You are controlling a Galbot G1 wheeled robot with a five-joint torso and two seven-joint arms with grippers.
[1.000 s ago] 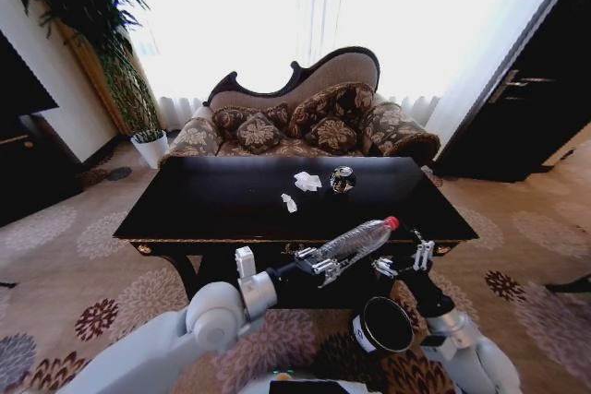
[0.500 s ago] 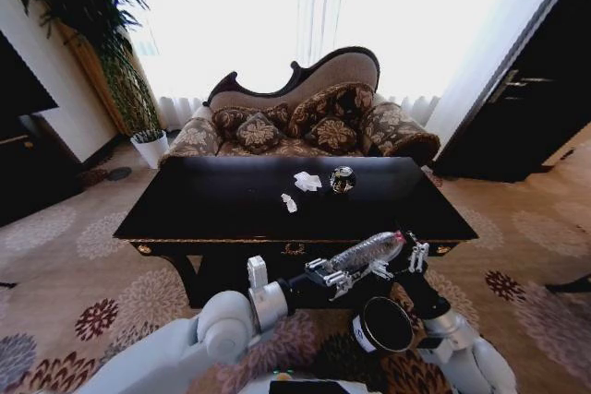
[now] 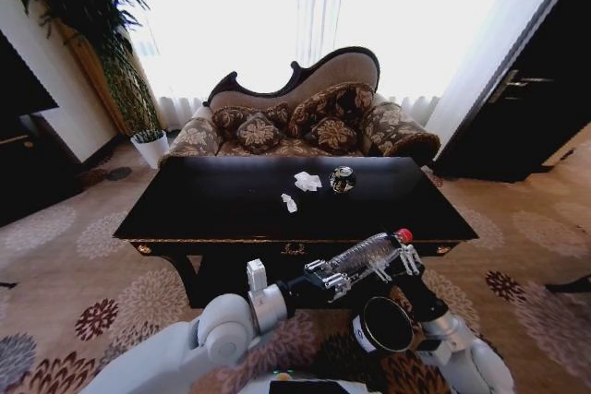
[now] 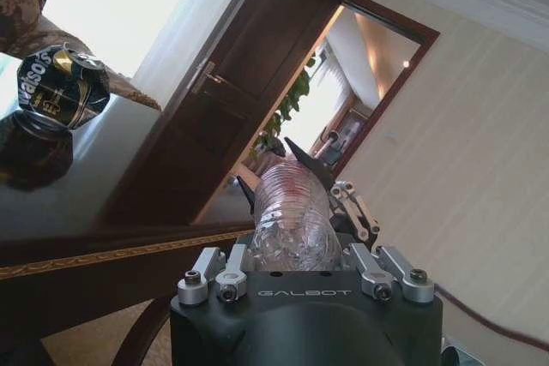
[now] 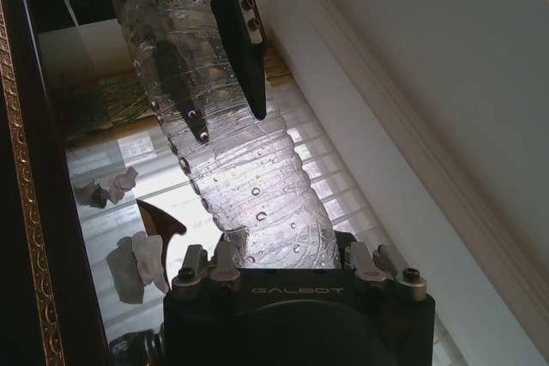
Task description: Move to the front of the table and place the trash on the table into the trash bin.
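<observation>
- Head view: my left gripper (image 3: 343, 273) pinches the base of a clear ribbed plastic bottle with a red cap (image 3: 367, 254). My right gripper (image 3: 403, 254) has been closing around its neck since a second ago, just above the round dark trash bin (image 3: 383, 325). Looks like a handover.
- Head view: white crumpled paper scraps (image 3: 306, 181) and a dark crushed can (image 3: 343, 179) remain on the glossy black table (image 3: 212, 202).
- Left wrist view: fingers (image 4: 300, 153) clamp the bottle.
- Right wrist view: I judge my fingers still closing on the bottle.
</observation>
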